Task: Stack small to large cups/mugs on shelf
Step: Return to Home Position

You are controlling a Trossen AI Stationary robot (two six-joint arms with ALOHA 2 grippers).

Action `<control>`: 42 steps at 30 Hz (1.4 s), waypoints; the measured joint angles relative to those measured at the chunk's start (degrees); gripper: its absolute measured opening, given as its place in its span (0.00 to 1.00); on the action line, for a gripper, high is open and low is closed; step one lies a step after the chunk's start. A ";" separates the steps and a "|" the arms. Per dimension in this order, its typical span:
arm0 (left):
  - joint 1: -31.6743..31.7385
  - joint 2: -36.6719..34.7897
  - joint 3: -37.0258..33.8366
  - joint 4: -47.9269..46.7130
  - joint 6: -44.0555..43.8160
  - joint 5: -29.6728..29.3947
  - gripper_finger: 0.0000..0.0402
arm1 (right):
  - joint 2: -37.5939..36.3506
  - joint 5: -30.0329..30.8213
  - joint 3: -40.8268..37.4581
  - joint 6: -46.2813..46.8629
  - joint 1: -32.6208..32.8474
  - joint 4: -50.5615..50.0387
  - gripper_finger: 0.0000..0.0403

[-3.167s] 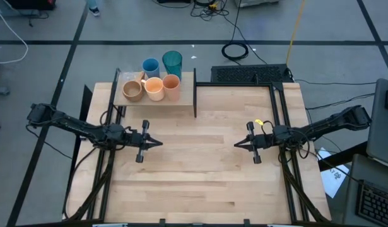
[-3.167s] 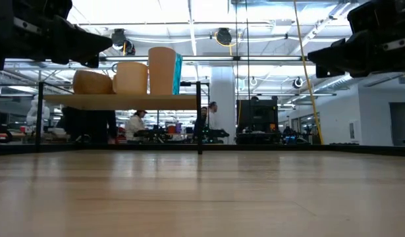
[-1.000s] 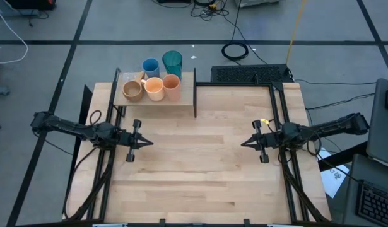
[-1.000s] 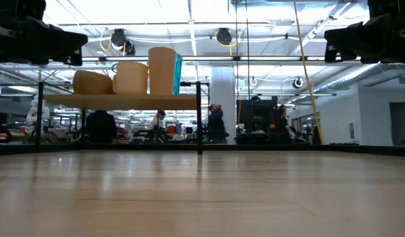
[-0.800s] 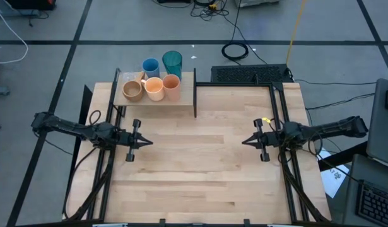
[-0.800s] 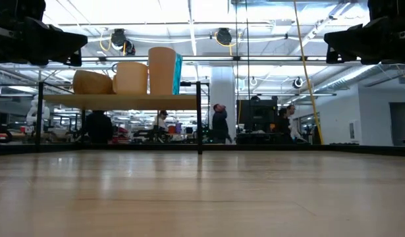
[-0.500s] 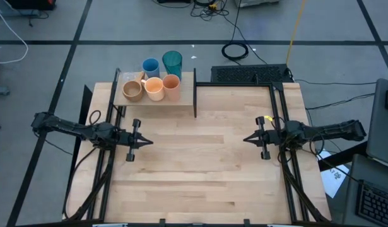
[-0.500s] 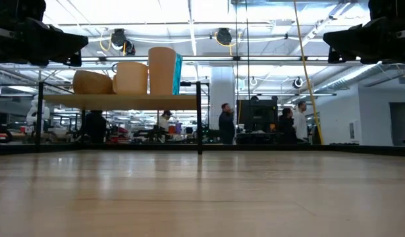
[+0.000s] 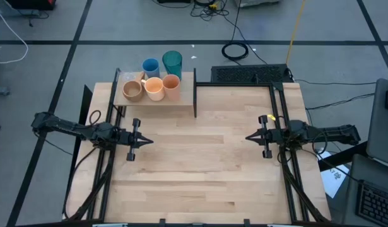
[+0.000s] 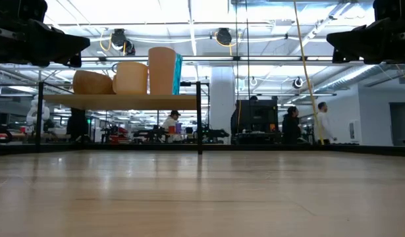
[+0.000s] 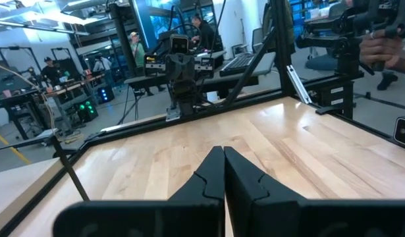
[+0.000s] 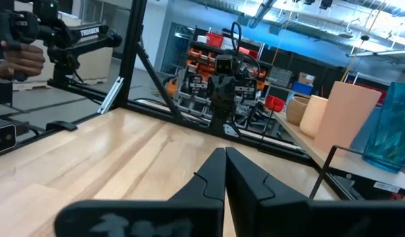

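Shelf: the shelf (image 9: 186,93) is a light-wood board raised on a thin black frame. It sits at the far edge of the table (image 9: 200,176), on the left arm's side.
Front row: the tan handled mug (image 9: 132,91), the peach-orange mug (image 9: 154,87) and the orange cup (image 9: 171,84) stand upright on the shelf, close together in a line. The tan mug is the outermost.
Back row: the shorter blue cup (image 9: 150,67) and the tall teal tumbler (image 9: 172,63) stand just behind them at the shelf's far edge. The tumbler is behind the orange cup.
Left gripper: the left gripper (image 9: 148,142) hangs above the table's left part, well apart from the shelf. It points toward the table's middle, with its fingers pressed together and nothing between them.
Right gripper: the right gripper (image 9: 248,137) hangs above the table's right part, facing the left one. Its fingers are also together and hold nothing.
Room: people (image 10: 321,122) stand among desks beyond the table in the low view.
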 joint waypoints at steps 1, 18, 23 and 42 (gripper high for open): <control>0.00 0.00 0.00 0.00 -0.01 -0.07 0.00 | -0.65 0.01 0.00 -0.09 0.00 -0.50 0.00; 0.00 0.00 0.04 -0.32 -0.10 -0.16 0.00 | -4.56 1.18 0.00 3.61 0.01 -7.46 0.00; 0.01 0.02 0.04 -0.48 -0.11 -0.16 0.00 | -4.56 6.50 0.00 3.91 0.00 -8.41 0.00; 0.06 -6.31 0.04 -2.80 0.71 0.09 0.00 | -4.40 9.05 0.00 5.42 0.00 -8.54 0.00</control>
